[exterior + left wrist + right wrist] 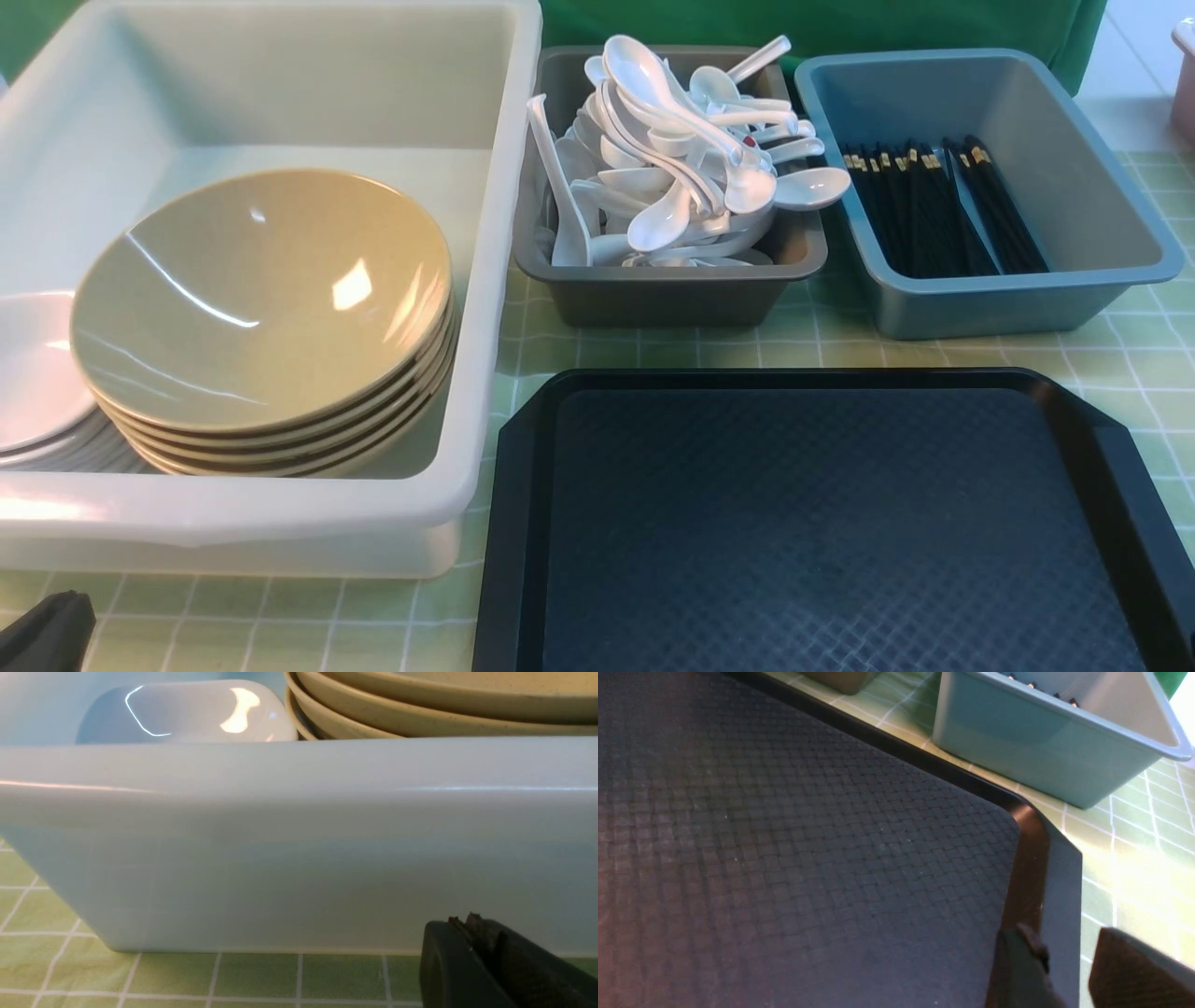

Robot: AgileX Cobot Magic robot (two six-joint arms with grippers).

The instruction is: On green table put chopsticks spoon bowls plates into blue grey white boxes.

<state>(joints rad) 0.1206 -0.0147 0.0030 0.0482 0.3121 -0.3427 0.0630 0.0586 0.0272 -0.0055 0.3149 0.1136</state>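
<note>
Sorting looks finished: bowls (261,299) and plates (33,373) sit in the white box (280,527), spoons (672,168) in grey, chopsticks (943,205) in blue, left gripper (472,933) closed empty, right gripper (1069,970) half-open well above the bare tray's rim (1057,891), so both should just retreat.

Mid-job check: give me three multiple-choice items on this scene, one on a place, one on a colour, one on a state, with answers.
1. Where are the chopsticks?
A. blue-grey box
B. dark grey box
C. black tray

2. What colour are the stacked bowls?
A. white
B. olive-tan
C. black

3. How does the right tool stand?
A. shut on a spoon
B. open, holding nothing
C. gripping a plate

Answers:
1. A: the black sticks lie inside the blue-grey box.
2. B: the stack in the white box is glossy olive-tan.
3. B: its fingers stand apart over the rim of the black tray, nothing between them.
</note>
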